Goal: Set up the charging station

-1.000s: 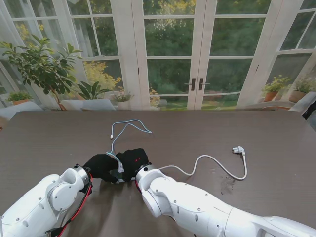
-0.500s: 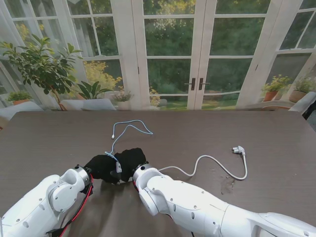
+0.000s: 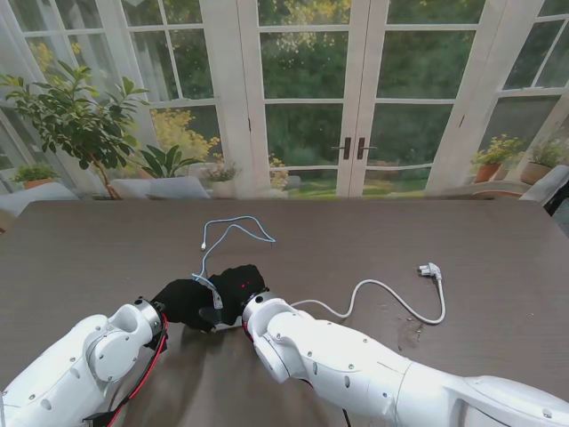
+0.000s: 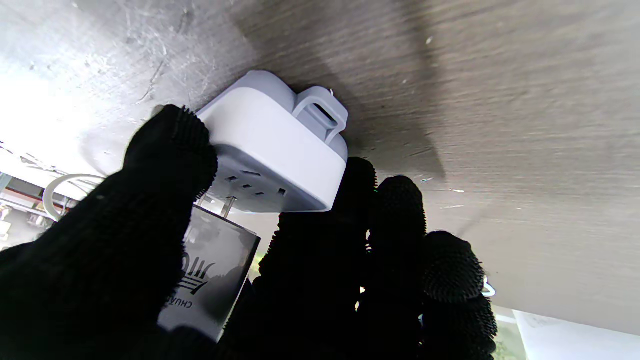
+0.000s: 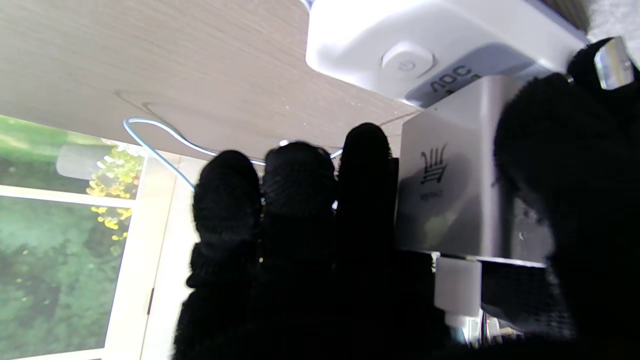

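The white power strip [image 4: 272,145] lies on the dark wood-grain table [image 3: 462,240], near me and left of centre, hidden in the stand view between the two black-gloved hands. It is a smooth, rounded plastic block with a loop-shaped tab at one end, slotted sockets on one face and a round power button on another. A silvery grey charger block [image 5: 450,195] with a printed logo (glossy, flat-sided, square-edged) sits against the strip's socket face, its metal prongs showing in a narrow gap in the left wrist view. The left hand [image 4: 210,270] is closed around the strip, thumb pressed on one side and the other fingers [image 4: 400,210] curled against the opposite side. The right hand [image 5: 400,250] grips the charger, three knitted fingers on one flat side and the thumb on the other; a white connector plugs into the charger's back end. A thin pale blue cable [image 3: 233,229] loops across the table just beyond the hands. To the right, a thicker white cord [image 3: 391,298] curves out to its plug [image 3: 430,269], well apart from the hands.
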